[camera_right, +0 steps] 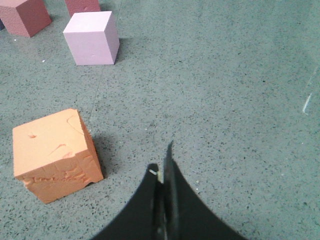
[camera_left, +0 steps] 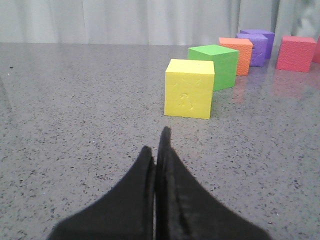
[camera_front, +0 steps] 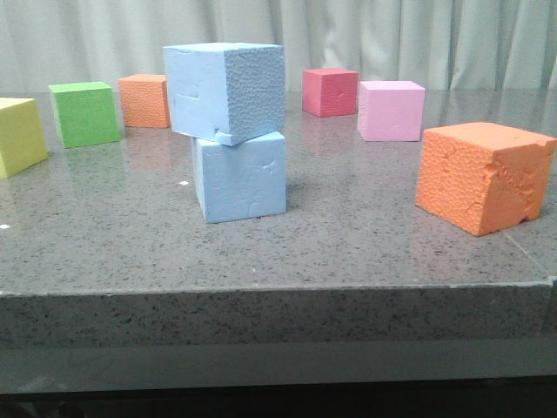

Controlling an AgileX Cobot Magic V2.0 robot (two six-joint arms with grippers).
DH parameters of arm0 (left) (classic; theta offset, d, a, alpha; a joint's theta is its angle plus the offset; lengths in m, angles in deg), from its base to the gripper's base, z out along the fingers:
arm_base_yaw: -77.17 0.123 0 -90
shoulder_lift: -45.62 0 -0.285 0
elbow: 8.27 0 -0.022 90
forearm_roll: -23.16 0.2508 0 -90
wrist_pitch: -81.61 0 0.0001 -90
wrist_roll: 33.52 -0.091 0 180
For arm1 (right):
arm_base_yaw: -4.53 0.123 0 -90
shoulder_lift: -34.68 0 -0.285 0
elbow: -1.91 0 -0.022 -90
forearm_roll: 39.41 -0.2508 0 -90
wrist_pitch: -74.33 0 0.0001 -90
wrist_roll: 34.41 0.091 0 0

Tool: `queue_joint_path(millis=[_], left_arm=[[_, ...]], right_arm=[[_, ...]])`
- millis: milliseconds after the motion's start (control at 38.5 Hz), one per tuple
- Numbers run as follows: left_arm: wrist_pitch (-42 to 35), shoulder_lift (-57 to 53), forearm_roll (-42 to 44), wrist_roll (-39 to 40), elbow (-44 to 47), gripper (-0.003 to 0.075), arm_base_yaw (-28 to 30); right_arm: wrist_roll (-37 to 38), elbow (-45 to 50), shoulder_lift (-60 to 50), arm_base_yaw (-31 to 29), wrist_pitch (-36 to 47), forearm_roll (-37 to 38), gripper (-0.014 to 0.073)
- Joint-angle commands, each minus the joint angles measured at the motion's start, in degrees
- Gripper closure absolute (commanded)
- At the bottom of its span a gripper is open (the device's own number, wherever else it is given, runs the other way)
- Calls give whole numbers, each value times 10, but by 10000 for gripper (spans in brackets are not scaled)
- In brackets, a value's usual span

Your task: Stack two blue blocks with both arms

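Note:
In the front view one blue block (camera_front: 224, 90) rests on top of the other blue block (camera_front: 240, 177), turned a little and overhanging its left side. The pair stands near the middle of the grey table (camera_front: 261, 287). No arm shows in the front view. My left gripper (camera_left: 156, 142) is shut with nothing in it, low over bare table short of a yellow cube (camera_left: 189, 88). My right gripper (camera_right: 162, 160) is shut and empty too, just right of an orange cube (camera_right: 54, 154). Neither wrist view shows a blue block.
Around the stack stand a yellow cube (camera_front: 17, 135), a green cube (camera_front: 83, 113), a small orange cube (camera_front: 144, 100), a red cube (camera_front: 330, 91), a pink cube (camera_front: 391, 110) and a big orange cube (camera_front: 483, 177) at front right. Purple cubes (camera_left: 257, 45) line up beyond the green one.

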Motion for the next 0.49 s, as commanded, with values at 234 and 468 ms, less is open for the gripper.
queue_joint_path(millis=[234,468], left_arm=[[-49,-11,-4,3,1,741,0],[-49,-11,-4,3,1,741,0]], right_arm=[[-8,-10,-7,2,54,28,653],[-40,90,-107,14,181,33,653]])
